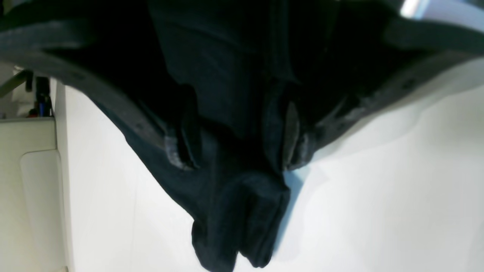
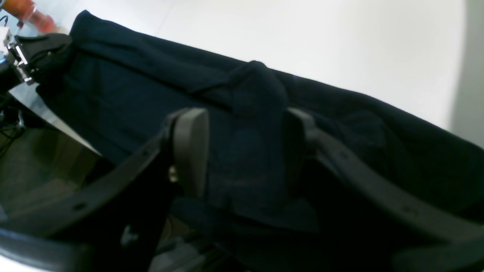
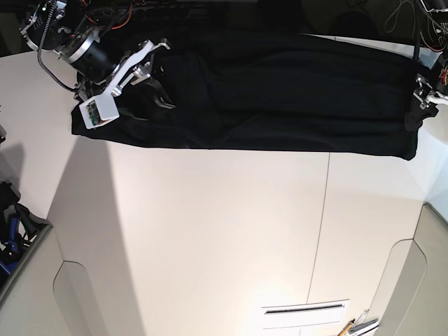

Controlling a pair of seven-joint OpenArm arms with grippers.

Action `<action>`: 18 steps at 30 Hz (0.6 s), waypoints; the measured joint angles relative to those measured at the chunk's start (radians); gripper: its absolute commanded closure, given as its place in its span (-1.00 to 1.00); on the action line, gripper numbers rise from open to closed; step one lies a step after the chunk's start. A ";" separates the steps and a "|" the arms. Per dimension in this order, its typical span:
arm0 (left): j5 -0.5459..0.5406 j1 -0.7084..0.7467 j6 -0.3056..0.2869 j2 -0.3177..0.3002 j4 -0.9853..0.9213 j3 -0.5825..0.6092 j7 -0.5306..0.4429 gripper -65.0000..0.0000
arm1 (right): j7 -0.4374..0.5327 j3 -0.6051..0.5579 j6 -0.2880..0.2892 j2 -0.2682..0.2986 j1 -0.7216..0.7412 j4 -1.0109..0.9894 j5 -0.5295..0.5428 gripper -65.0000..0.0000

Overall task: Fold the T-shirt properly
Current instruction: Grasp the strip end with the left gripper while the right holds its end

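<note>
The black T-shirt (image 3: 280,91) lies spread in a wide band on the white table (image 3: 210,231); only plain black cloth shows. My right gripper (image 3: 150,80) is open and empty over its left part in the base view, and in the right wrist view its fingers (image 2: 189,151) are apart, with the shirt (image 2: 132,87) lying beyond them. My left gripper (image 3: 420,105) is closing on the right end. In the left wrist view the left gripper (image 1: 238,151) has its fingers still apart around cloth, and a bunch of the shirt (image 1: 234,211) hangs below it.
The table has a seam (image 3: 322,210) running front to back. Its left edge (image 3: 49,224) borders a lower area with blue items (image 3: 10,234). Small tools (image 3: 357,325) and a white slotted panel (image 3: 304,311) lie near the front right.
</note>
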 measured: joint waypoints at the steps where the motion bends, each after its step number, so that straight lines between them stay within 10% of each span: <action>1: 0.011 0.000 0.002 0.000 0.000 0.000 -0.004 0.32 | 0.000 0.000 0.000 0.000 0.000 0.000 0.000 0.05; 4: 0.032 0.001 0.010 0.005 -0.002 0.002 -0.019 0.98 | 0.000 0.000 0.000 0.000 0.000 0.000 0.000 0.05; 10: 0.011 0.001 0.014 0.009 0.000 -0.006 -0.035 1.00 | 0.020 0.000 0.000 0.000 0.000 0.000 0.000 0.05; 18: -0.303 0.008 0.024 0.017 0.180 -0.108 0.296 1.00 | 0.026 0.000 -0.005 0.000 0.027 0.000 -0.088 0.05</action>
